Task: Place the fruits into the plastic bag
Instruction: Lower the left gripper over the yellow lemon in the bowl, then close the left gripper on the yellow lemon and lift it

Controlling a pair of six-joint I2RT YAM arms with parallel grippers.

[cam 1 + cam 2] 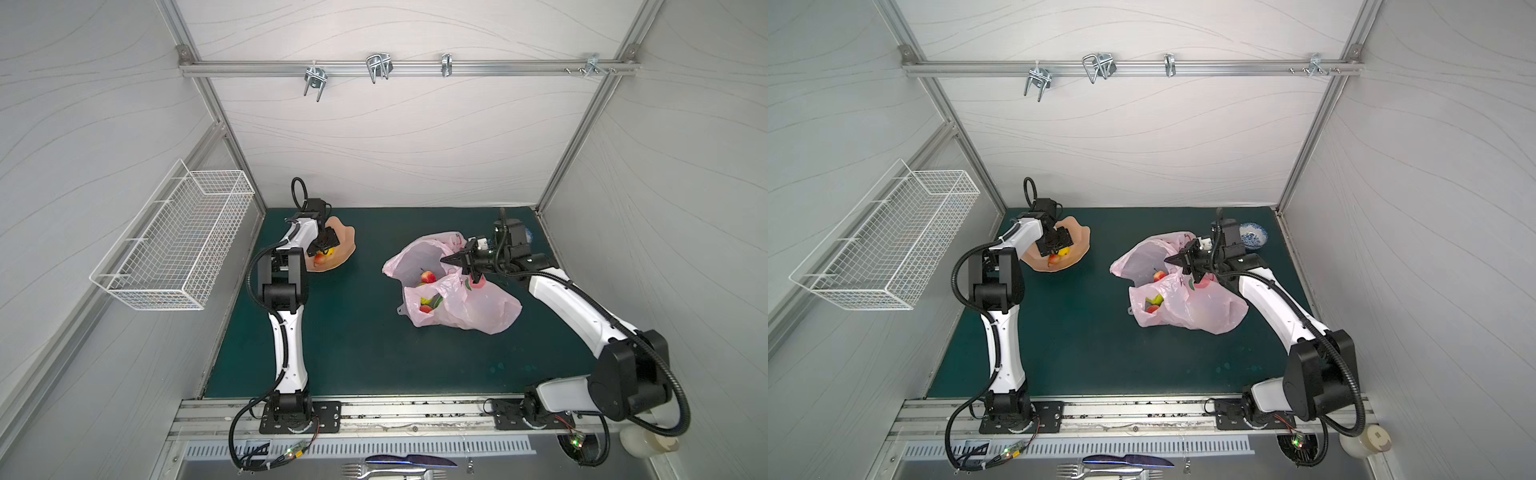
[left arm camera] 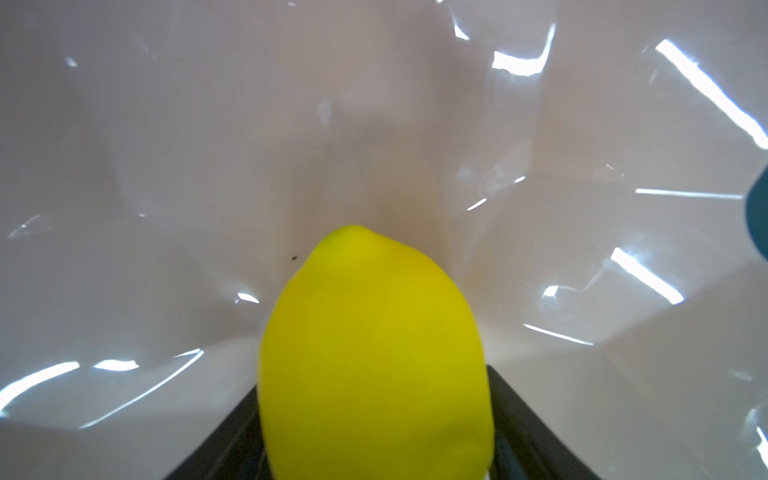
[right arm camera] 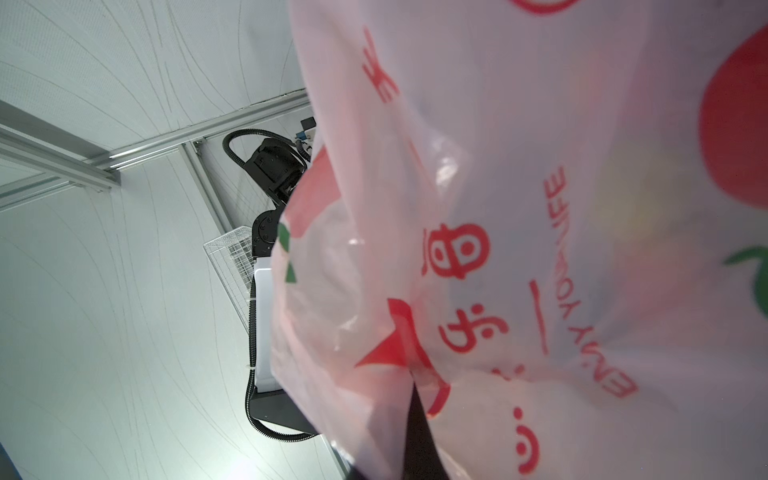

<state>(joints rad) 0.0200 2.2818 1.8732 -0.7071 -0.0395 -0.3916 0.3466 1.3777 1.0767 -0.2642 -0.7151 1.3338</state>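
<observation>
Task partway done. On the tabletop (image 1: pixel 353 353), right of centre, the plastic bag (image 1: pixel 478 307) contains several fruits (image 1: pixel 429 276). Your right gripper (image 1: pixel 475 277) is clenched on its rim, holding the mouth open. Far left, your left gripper (image 1: pixel 323 249) brackets the lemon (image 2: pixel 374 353) in the dish (image 1: pixel 345 241), but you cannot tell whether it grips yet. A red fruit (image 1: pixel 319 259) also lies there.

I work in a robot test cell, a lab booth and no home. My green tabletop (image 1: pixel 357 353) is boxed in by white panel walls (image 1: pixel 395 145) on aluminium framing (image 1: pixel 582 137). Above its far edge runs a bar of metal hooks (image 1: pixel 378 68). Left of it hangs a wire basket (image 1: pixel 174 249). Along its near edge my arm bases (image 1: pixel 291 411) are bolted to a metal rail (image 1: pixel 415 415).
</observation>
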